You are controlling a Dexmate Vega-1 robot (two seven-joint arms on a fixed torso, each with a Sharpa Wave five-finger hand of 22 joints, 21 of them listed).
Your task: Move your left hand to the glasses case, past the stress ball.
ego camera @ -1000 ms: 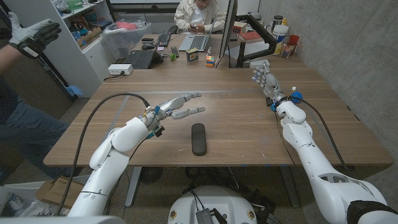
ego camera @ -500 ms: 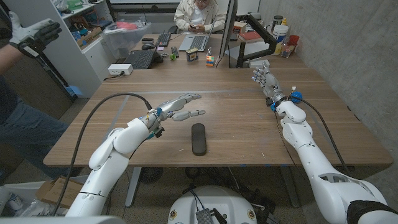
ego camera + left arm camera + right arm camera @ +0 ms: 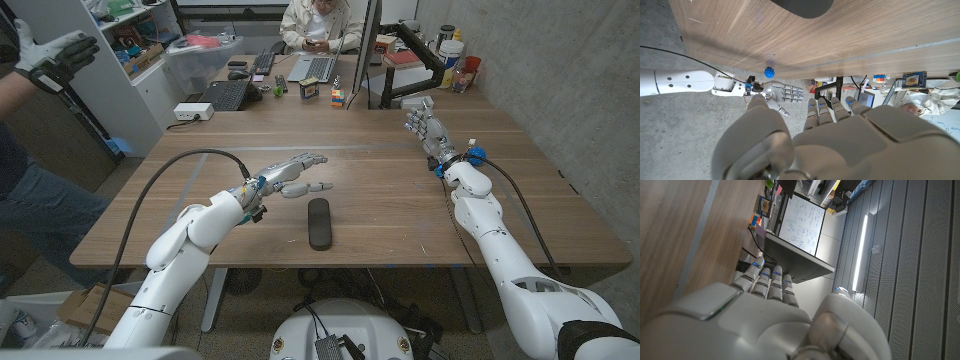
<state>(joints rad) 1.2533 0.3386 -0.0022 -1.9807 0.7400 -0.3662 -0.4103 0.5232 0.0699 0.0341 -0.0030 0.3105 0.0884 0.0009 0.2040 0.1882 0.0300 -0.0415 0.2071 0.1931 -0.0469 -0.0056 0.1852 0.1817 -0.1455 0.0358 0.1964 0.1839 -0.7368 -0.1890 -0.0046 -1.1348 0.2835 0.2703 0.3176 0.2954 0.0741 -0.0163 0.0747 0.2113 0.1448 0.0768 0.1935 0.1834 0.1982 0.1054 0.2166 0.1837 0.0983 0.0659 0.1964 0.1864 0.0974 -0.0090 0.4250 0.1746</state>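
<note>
No writing on anything here can be read

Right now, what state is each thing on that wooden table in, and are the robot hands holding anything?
Left robot hand: open, fingers spread, holding nothing, just beyond the case.
Right robot hand: open, holding nothing, at the table's far right.
Black oblong glasses case: closed, lying flat, untouched.
Small blue stress ball: beside the right wrist, not gripped.
Wooden table: bearing the case.
</note>
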